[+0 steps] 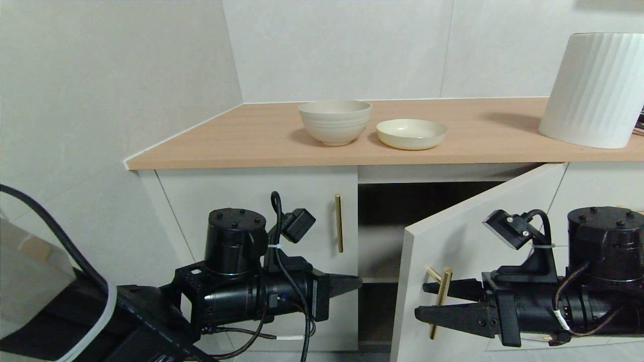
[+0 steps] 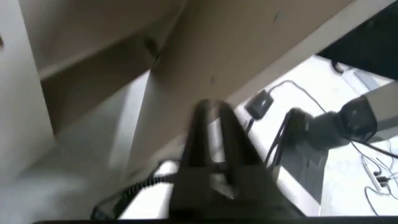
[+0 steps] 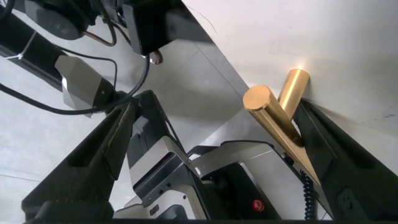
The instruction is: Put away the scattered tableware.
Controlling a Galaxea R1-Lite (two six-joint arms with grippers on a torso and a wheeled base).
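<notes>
Your right pincer (image 1: 422, 300) stands wide, its fingers straddling the brass handle (image 1: 439, 301) of the half-open cabinet door (image 1: 453, 236), apparently not clamped on it. Your left pincer (image 1: 354, 284) sits across from it, nearer the dark cupboard opening (image 1: 402, 201), fingers pressed narrow and holding nothing. The bowl (image 1: 335, 122) and shallow dish (image 1: 411, 133) sit side by side on the counter (image 1: 226, 136), well above both pincers and farther back. Mind the handle: lift or pull sideways without backing off first and a finger could snag it, swinging the door or straining its hinge. That door also stands between the right pincer and the cupboard, so a careless reach could knock it.
</notes>
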